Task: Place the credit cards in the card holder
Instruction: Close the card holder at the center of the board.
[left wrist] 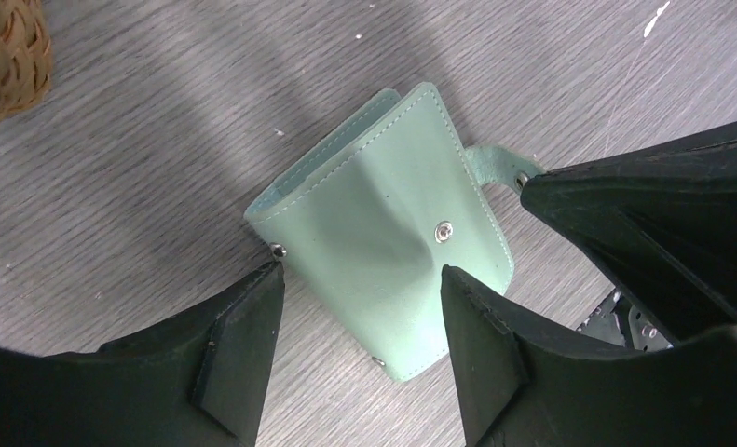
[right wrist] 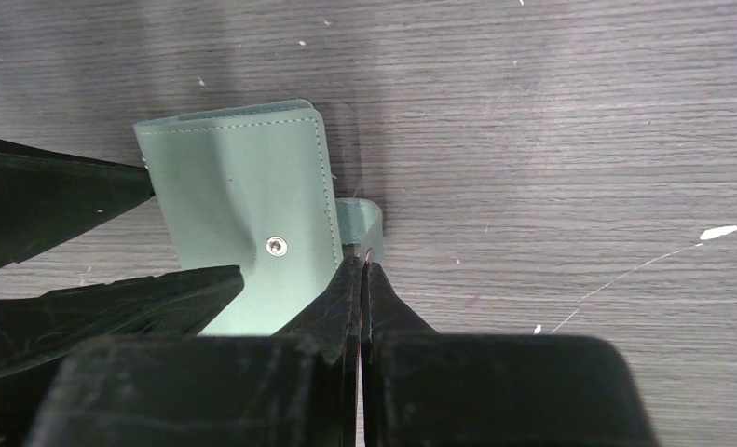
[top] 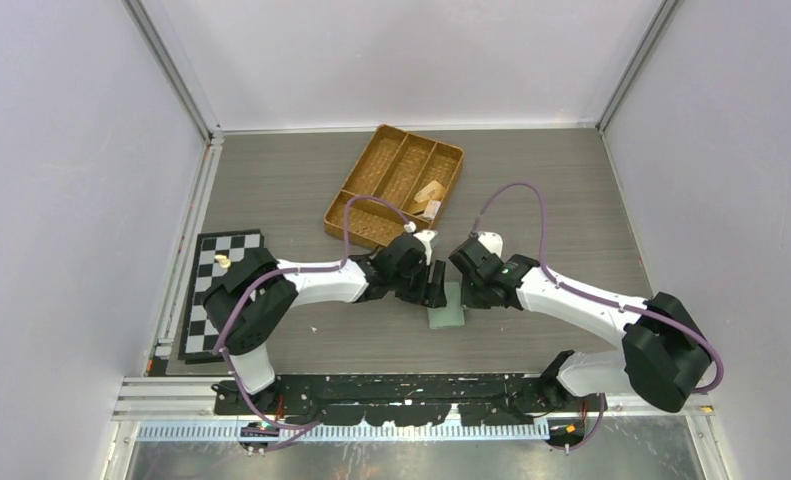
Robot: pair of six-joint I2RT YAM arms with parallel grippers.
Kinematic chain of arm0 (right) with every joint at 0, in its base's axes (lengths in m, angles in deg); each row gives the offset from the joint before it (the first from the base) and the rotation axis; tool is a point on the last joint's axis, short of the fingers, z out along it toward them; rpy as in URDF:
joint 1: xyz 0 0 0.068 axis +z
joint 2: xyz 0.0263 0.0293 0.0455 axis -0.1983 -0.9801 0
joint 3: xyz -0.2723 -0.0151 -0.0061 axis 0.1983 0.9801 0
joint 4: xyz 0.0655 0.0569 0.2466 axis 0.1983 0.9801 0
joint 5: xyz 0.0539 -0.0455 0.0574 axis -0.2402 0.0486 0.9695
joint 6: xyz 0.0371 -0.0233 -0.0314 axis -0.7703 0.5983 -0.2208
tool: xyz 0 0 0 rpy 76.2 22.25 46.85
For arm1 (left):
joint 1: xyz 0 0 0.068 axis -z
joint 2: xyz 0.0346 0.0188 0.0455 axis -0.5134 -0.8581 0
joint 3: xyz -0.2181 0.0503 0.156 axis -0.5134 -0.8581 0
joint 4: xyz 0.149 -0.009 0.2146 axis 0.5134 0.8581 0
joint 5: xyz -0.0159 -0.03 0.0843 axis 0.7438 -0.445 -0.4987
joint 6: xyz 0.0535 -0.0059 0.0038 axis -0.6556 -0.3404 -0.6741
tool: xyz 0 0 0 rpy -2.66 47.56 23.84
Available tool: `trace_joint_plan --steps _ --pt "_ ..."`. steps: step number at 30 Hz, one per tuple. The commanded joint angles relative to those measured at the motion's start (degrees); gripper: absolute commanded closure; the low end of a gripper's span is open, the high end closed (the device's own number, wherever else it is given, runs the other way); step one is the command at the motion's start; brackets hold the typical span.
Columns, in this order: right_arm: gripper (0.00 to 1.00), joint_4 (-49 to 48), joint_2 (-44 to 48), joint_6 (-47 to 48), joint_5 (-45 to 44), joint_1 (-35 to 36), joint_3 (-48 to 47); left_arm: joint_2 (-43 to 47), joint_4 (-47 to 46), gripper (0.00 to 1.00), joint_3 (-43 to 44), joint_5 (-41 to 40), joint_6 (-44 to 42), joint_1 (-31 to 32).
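The sage-green card holder lies folded on the table between my two grippers, its silver snap facing up. My left gripper is open and hangs just above the card holder's left edge, one finger over its face and one just off that edge. My right gripper is shut on the card holder's small snap tab, which sticks out at its side. In the left wrist view the right gripper's dark fingers meet that tab. What is likely a corner of a credit card shows at the top right of the left wrist view.
A woven brown divided tray stands behind the grippers with small tan pieces in one compartment; its corner shows in the left wrist view. A folded chessboard lies at the left edge of the table.
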Motion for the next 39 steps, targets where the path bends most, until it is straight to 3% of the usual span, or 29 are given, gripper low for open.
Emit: trace_joint_plan --steps 1,10,19,39 --pt "1.0 -4.4 2.3 0.5 3.2 -0.8 0.6 -0.7 2.5 0.35 2.1 -4.1 -0.5 1.1" --pt "0.99 -6.0 3.0 0.8 6.3 -0.9 0.3 -1.4 8.2 0.44 2.8 -8.6 -0.9 1.9" --pt "1.0 -8.2 1.1 1.9 10.5 -0.9 1.0 -4.0 8.6 0.59 2.4 -12.6 -0.5 2.0" --pt "0.99 -9.2 -2.4 3.8 12.9 -3.4 1.5 -5.0 7.7 0.72 2.1 -13.4 -1.6 2.4"
